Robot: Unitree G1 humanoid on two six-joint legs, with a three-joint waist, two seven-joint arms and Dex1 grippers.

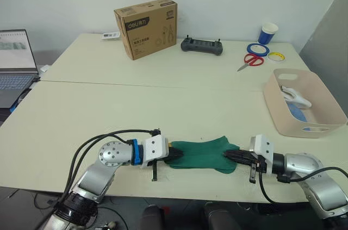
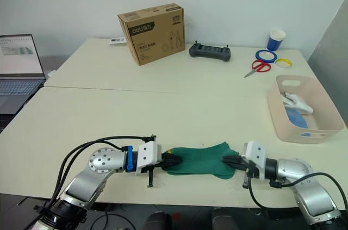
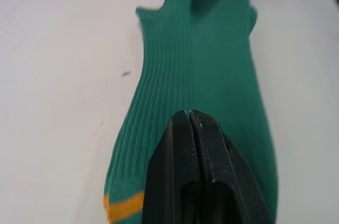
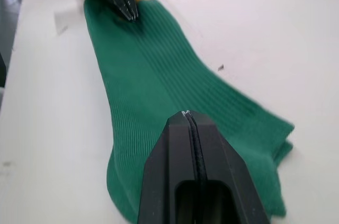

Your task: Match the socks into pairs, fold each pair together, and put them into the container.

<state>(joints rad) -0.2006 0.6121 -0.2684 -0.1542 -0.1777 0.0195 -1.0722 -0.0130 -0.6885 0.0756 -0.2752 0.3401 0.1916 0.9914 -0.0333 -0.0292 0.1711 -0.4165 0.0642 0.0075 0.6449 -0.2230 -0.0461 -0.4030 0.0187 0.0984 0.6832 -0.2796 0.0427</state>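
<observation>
Green socks (image 1: 202, 154) lying crosswise, cuff toward left pincer (image 1: 175, 155), each end under closed left and right pincer (image 1: 231, 156)

My head pair looks forward-down over the surface (image 1: 81, 116) | wrist cameras sit close, facing each other along the shared green sock (image 1: 201, 154).

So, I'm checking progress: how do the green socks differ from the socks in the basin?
The green socks lie stretched flat on the table, each end under the left gripper and right gripper; the white sock and blue sock sit bunched in the basin, untouched.
</observation>
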